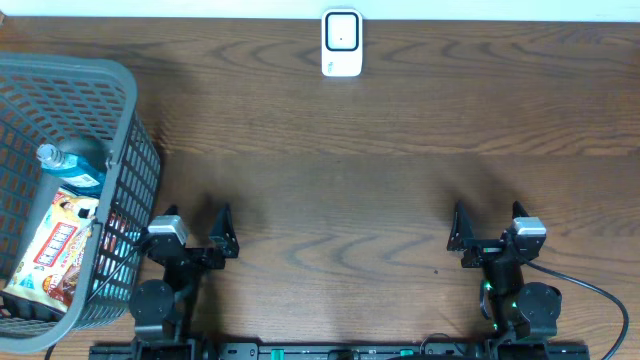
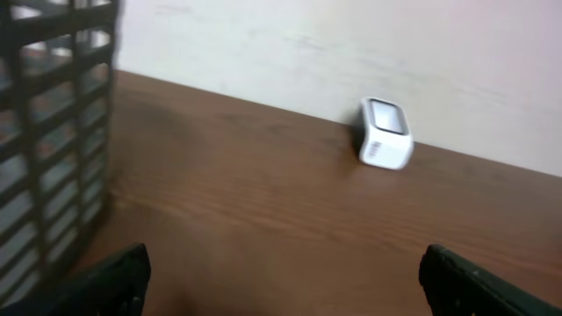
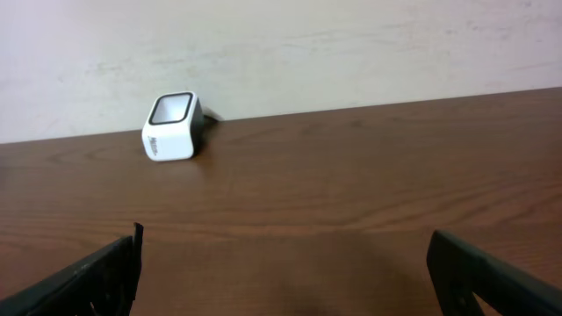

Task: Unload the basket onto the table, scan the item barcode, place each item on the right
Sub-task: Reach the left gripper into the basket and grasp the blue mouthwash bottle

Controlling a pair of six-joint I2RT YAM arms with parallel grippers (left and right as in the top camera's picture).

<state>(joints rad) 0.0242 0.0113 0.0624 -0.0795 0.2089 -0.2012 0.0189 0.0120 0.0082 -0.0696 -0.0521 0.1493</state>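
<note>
A white barcode scanner [image 1: 341, 43] stands at the table's far edge, its window facing up; it also shows as the white scanner [image 2: 385, 133] and scanner [image 3: 170, 127] in the wrist views. A grey basket [image 1: 130, 110] at the left holds a snack packet [image 1: 58, 247] and a blue-capped bottle [image 1: 70, 165]. My left gripper [image 1: 194, 218] is open beside the basket, nothing between its jaws. My right gripper [image 1: 490, 216] is open at the near right, also holding nothing. In the wrist views the left gripper [image 2: 284, 272] and right gripper [image 3: 285, 268] show wide-apart fingers over bare wood.
The wooden table [image 1: 340, 180] stretches between the arms and the scanner. The basket's mesh wall [image 2: 48, 132] rises close on the left of my left gripper. A pale wall backs the table's far edge.
</note>
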